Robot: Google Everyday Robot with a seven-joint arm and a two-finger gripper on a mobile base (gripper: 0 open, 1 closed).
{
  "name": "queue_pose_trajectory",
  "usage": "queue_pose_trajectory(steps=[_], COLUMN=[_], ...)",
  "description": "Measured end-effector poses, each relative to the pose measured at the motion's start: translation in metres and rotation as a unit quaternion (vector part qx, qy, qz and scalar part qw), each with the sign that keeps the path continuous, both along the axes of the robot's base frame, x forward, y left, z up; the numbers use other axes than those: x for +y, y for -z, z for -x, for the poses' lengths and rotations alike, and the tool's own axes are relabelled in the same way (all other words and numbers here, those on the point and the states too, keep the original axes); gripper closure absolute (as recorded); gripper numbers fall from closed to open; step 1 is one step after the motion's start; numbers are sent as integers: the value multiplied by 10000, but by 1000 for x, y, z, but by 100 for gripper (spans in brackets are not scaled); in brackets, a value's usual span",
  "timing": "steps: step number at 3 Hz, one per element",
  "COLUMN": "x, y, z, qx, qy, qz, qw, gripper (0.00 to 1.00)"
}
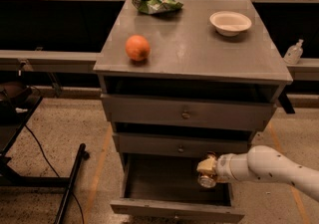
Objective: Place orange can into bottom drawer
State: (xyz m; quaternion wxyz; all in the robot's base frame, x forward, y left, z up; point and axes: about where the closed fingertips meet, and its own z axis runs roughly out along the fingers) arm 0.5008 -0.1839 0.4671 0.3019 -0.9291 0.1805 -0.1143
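Note:
The bottom drawer (177,209) of the grey cabinet is pulled open, its dark inside showing. My gripper (206,170) reaches in from the right on a white arm and is shut on the orange can (206,180). Only the can's shiny silver end and a bit of orange-brown side show under the fingers. The can hangs just above the open drawer's right side, below the middle drawer (180,145).
On the cabinet top (194,49) lie a round orange fruit (137,48), a green bag (155,2) and a white bowl (230,22). A black stand and cable (70,183) are on the floor at left. A small bottle (293,52) stands on the ledge at right.

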Motion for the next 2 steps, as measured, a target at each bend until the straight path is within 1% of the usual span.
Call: queue_pose_trajectory(steps=[1,2], x=[-12,-16], y=[71,132], z=[5,5], qx=[98,166], qy=[265,397], qz=[-162,-334], qw=[9995,9985], gripper=[100,100])
